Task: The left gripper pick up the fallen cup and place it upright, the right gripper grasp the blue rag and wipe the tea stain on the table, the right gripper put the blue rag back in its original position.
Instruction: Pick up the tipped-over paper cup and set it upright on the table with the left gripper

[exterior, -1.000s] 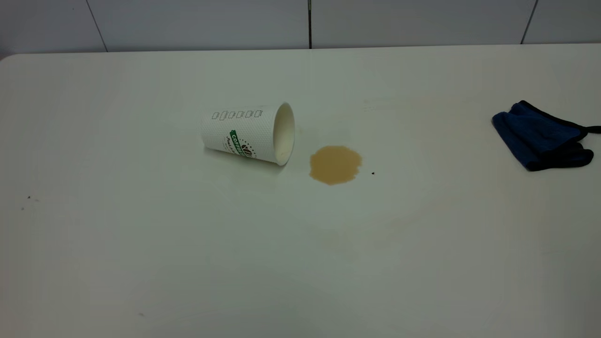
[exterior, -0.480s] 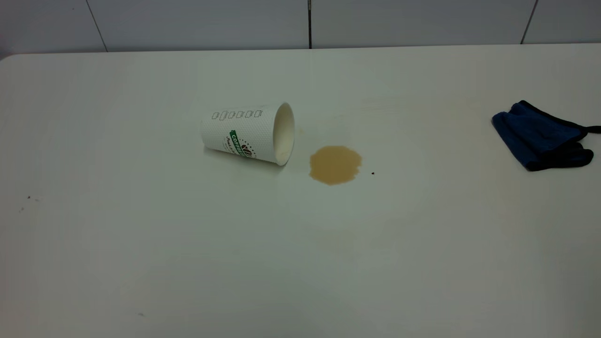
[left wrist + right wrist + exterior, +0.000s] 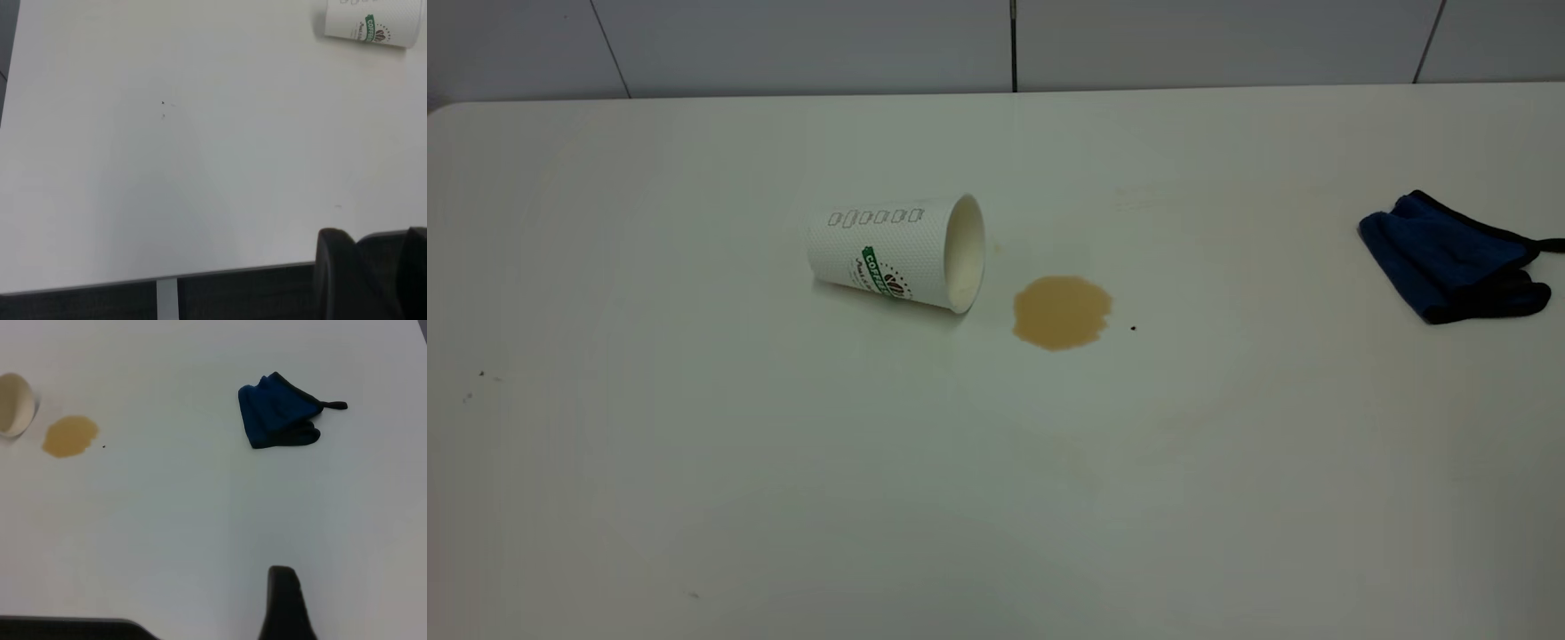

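On the table (image 3: 694, 498) nothing has been done yet — the cup (image 3: 898, 252) lies tipped, mouth toward three o'clock beside the tea stain (image 3: 1062, 311). The blue rag (image 3: 1449, 258) sits untouched far toward three o'clock. The left gripper (image 3: 370, 277) appears spread off the table edge — the right gripper (image 3: 285, 603) cannot be judged.

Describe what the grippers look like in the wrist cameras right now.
Only small parts show. The left gripper appears as dark, angular black fingers with rounded tips. The right gripper shows as one matte black finger, plain and unmarked. No cables or markings are visible.
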Action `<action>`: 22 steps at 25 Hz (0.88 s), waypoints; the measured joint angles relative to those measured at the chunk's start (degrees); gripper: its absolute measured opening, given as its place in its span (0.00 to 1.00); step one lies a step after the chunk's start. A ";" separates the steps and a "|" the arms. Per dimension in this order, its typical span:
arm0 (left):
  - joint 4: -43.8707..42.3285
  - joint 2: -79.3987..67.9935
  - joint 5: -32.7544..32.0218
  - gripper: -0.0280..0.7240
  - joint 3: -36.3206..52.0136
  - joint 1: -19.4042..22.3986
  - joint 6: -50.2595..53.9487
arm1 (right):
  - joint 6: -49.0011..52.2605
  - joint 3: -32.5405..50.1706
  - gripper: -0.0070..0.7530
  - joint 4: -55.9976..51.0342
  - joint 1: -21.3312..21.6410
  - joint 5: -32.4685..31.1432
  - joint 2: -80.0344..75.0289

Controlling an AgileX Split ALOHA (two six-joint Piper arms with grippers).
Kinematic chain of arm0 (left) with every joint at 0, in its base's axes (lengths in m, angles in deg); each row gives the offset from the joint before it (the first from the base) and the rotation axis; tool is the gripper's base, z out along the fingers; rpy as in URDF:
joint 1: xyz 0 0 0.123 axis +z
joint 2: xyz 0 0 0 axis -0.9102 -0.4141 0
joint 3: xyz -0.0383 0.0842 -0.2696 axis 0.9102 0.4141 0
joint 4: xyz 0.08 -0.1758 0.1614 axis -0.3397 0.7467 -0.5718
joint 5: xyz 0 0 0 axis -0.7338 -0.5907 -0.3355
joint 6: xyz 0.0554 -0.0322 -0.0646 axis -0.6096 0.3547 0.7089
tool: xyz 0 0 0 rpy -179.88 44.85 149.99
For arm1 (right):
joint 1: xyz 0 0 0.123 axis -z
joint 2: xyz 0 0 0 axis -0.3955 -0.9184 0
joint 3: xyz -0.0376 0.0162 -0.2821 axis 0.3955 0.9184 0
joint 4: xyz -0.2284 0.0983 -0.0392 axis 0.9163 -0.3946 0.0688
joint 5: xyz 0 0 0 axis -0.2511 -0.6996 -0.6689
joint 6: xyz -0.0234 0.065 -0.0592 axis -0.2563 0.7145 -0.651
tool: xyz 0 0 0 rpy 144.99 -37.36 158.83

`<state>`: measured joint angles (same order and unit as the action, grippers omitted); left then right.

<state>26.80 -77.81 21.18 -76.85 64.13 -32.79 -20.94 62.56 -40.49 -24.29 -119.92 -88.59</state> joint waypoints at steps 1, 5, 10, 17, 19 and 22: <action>0.24 0.00 0.00 0.36 0.00 0.00 0.00 | 0.00 0.00 0.75 0.00 0.00 0.00 0.00; 1.87 0.00 0.00 0.36 0.00 0.00 0.00 | 0.00 0.00 0.75 0.00 0.00 0.00 0.00; 2.34 0.00 0.00 0.36 0.00 0.00 0.00 | 0.00 0.00 0.75 0.00 0.00 0.00 0.00; 2.34 -1.70 1.56 0.36 -0.73 0.00 0.05 | 0.00 0.00 0.75 0.00 0.00 0.00 0.00; 2.14 -4.80 3.19 0.36 -1.89 0.00 0.00 | 0.00 0.00 0.75 0.00 0.00 0.00 0.00; 0.74 -12.67 6.45 0.36 -4.40 0.00 -0.06 | 0.00 0.00 0.75 0.00 0.00 0.00 0.00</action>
<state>27.54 -90.48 27.62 -81.25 64.13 -32.85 -20.94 62.56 -40.49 -24.29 -119.92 -88.59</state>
